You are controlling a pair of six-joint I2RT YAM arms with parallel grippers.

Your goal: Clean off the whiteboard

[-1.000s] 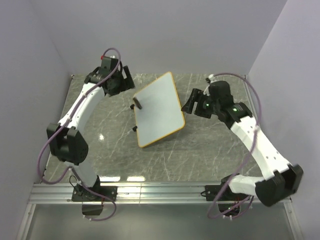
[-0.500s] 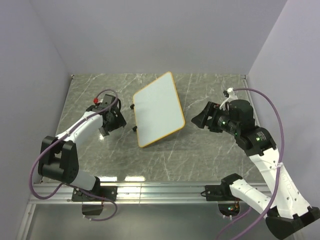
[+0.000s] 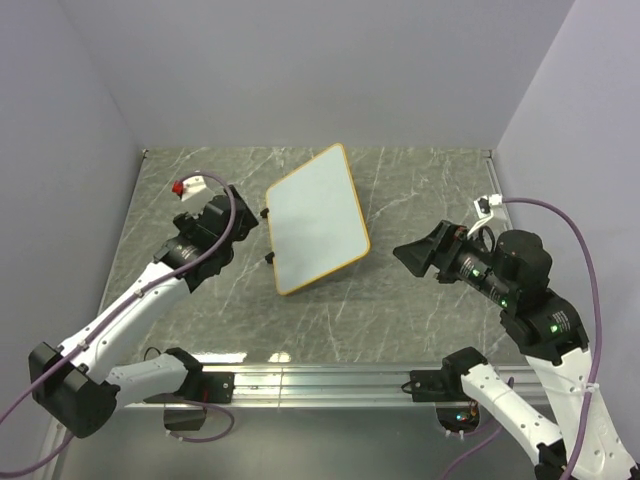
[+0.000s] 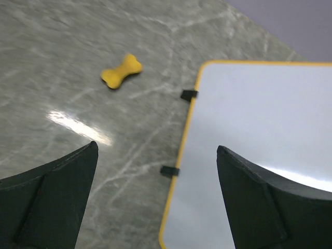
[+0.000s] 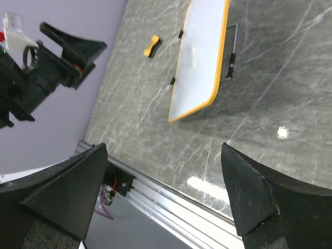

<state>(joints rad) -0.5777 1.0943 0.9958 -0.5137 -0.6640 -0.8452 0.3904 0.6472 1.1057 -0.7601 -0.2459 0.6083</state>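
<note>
The whiteboard [image 3: 318, 222] lies tilted in the middle of the marble table, with a white face, an orange-yellow rim and no marks that I can see. It also shows in the left wrist view [image 4: 259, 114] and the right wrist view [image 5: 199, 62]. A small yellow bone-shaped eraser [image 4: 121, 71] lies on the table left of the board, also in the right wrist view [image 5: 151, 45]; it is hidden in the top view. My left gripper [image 3: 240, 222] [image 4: 156, 146] is open and empty, above the table left of the board. My right gripper [image 3: 415, 255] [image 5: 164, 146] is open and empty, raised right of the board.
A wire stand [image 5: 233, 52] props the board from behind. Two black tabs [image 4: 189, 95] sit on its left rim. An aluminium rail [image 3: 320, 380] runs along the near table edge. Grey walls close the back and sides. The left arm [image 5: 41, 72] shows in the right wrist view.
The left arm has drawn back from the far side and now sits left of the board. The right arm has pulled back to the right and risen. The board has not moved.
</note>
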